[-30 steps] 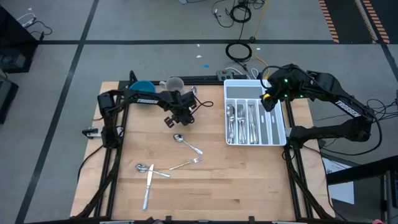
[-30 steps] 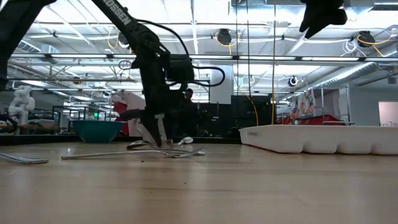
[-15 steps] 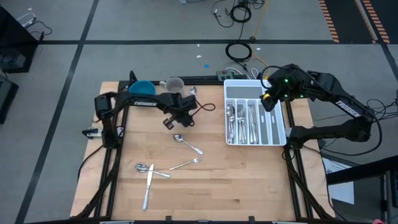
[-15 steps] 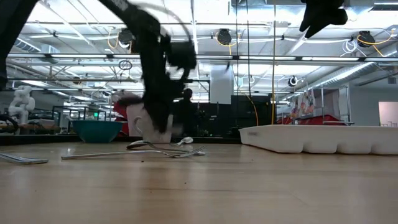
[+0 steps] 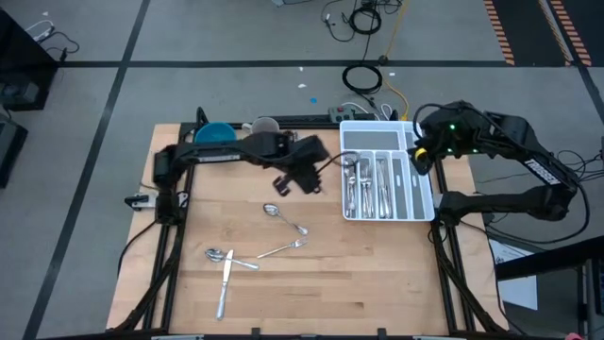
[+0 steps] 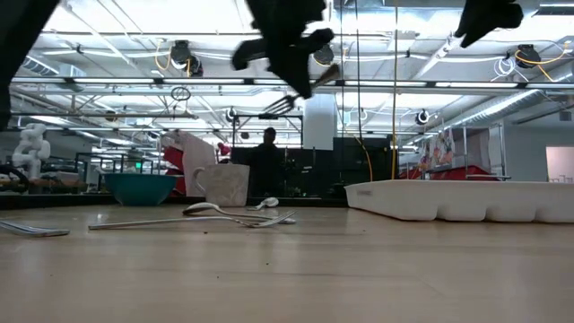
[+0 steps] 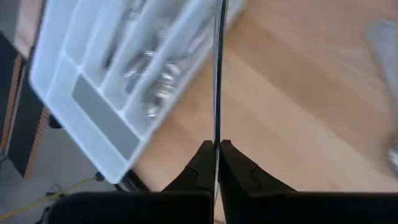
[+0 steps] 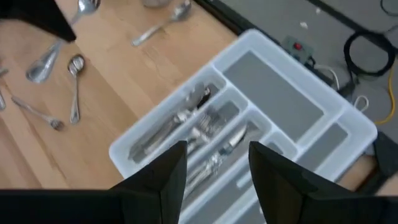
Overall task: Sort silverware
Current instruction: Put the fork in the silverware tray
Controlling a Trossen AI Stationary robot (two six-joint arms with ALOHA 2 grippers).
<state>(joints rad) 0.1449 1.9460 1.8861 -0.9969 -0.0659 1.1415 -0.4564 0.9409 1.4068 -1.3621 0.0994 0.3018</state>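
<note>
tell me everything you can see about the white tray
The white tray is a glossy, plastic-looking cutlery organizer with rounded corners, resting flat at the table's right side beside the right arm's base. Dividers split it into several long slots plus a crosswise compartment at its far end. The slots toward the table's middle hold piles of silverware; the crosswise compartment and the outermost slot look empty. The right claw hovers open above it; the left claw, shut on a fork, is just beside it.
</note>
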